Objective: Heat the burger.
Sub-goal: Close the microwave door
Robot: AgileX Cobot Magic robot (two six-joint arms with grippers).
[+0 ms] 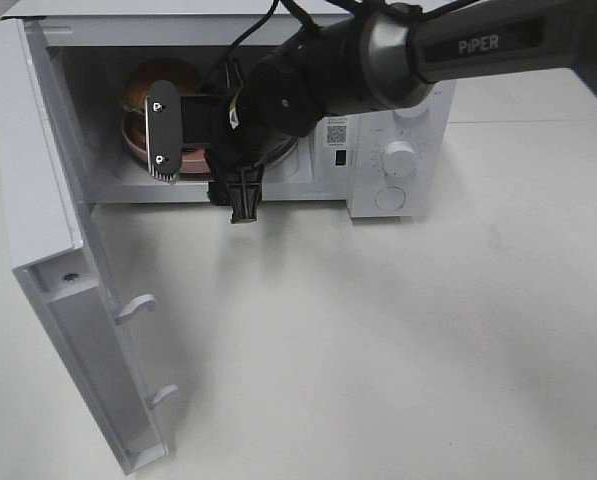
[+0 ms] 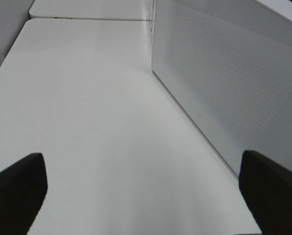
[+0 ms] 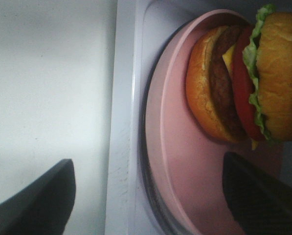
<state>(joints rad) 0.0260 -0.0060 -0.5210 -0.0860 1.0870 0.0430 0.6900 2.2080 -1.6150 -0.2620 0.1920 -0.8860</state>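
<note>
Golden-brown and glossy, the bun of the round burger (image 3: 243, 78) is what I notice first. Under its top half I see a frill of green lettuce, a red tomato slice, a corner of yellow cheese and a dark, rough patty on the lower bun. The burger stands on a round pink plate (image 3: 177, 161), and the plate lies inside the white microwave oven (image 1: 398, 110), near the front edge of the cavity.

In the high view the white oven door (image 1: 48, 200) is swung wide open on the left. The black right arm (image 1: 308, 85) reaches into the cavity and hides much of the plate. The right fingers (image 3: 33, 200) are spread wide and grip nothing: one dark finger is over the plate beside the burger, the other is outside the oven, over the white worktop (image 1: 378, 340). The left fingers (image 2: 16, 191) are also fully apart and empty, above the worktop beside a white dotted panel (image 2: 224, 73).
</note>
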